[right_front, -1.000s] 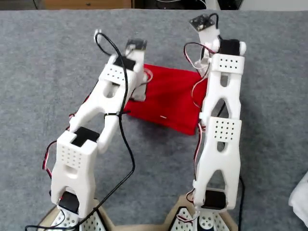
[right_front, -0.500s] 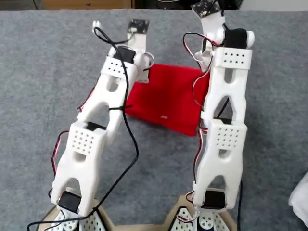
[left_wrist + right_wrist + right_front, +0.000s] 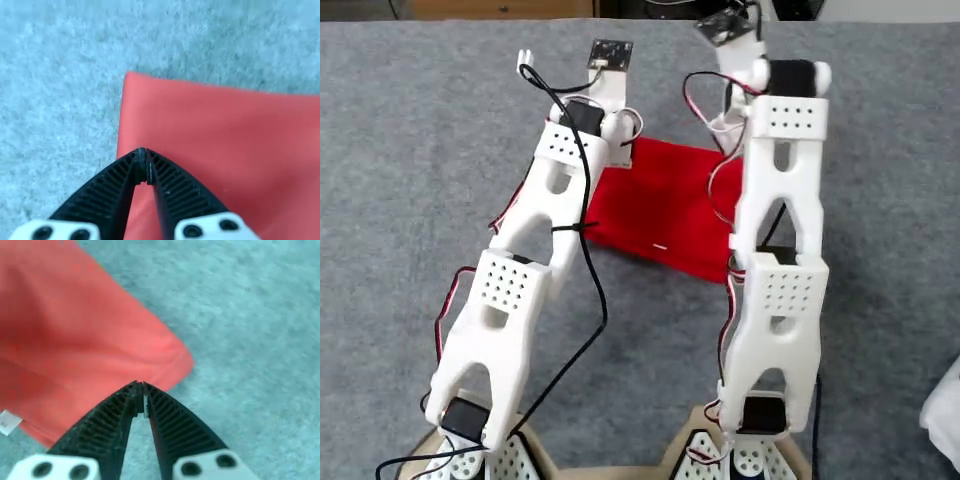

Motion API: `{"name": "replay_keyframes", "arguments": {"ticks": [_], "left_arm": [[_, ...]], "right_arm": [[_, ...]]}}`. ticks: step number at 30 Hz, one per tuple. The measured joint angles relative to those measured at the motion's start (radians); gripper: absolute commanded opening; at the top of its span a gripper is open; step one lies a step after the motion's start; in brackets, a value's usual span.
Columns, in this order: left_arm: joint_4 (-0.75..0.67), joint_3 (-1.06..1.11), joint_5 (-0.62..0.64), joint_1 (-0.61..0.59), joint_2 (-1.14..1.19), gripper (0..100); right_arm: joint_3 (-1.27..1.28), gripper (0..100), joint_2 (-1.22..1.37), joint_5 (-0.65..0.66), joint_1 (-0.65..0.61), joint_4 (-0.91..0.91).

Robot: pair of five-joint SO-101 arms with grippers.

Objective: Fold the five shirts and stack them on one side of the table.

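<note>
Your left end effector [image 3: 142, 155], pressed together and empty, hangs over an edge of the folded red shirt [image 3: 225, 140] on the worktop [image 3: 410, 150]. Your right end effector [image 3: 139, 390], likewise closed, hangs by its corner. Descend without spreading and you will likely rumple the fold.

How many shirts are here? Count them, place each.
1: the red shirt, folded, mid-table. White fabric at the high view's right edge may be another. Others may be hidden.

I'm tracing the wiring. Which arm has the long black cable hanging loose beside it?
The left arm: a black cable loops out from its side and back down toward its foot. The right arm has no such loop.
</note>
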Motion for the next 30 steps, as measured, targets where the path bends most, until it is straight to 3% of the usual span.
{"name": "replay_keyframes", "arguments": {"ticks": [15,24,30], "left_arm": [[-0.101,-0.035,0.000,0.011,0.117,2],[-0.147,-0.035,0.000,0.006,0.167,2],[-0.147,-0.035,0.000,0.003,0.167,2]], "right_arm": [[0.422,0.5,-0.080,0.005,-0.009,-0.052],[0.767,0.5,-0.097,0.012,-0.011,-0.327],[0.816,0.9,-0.140,0.015,-0.009,-0.397]]}}
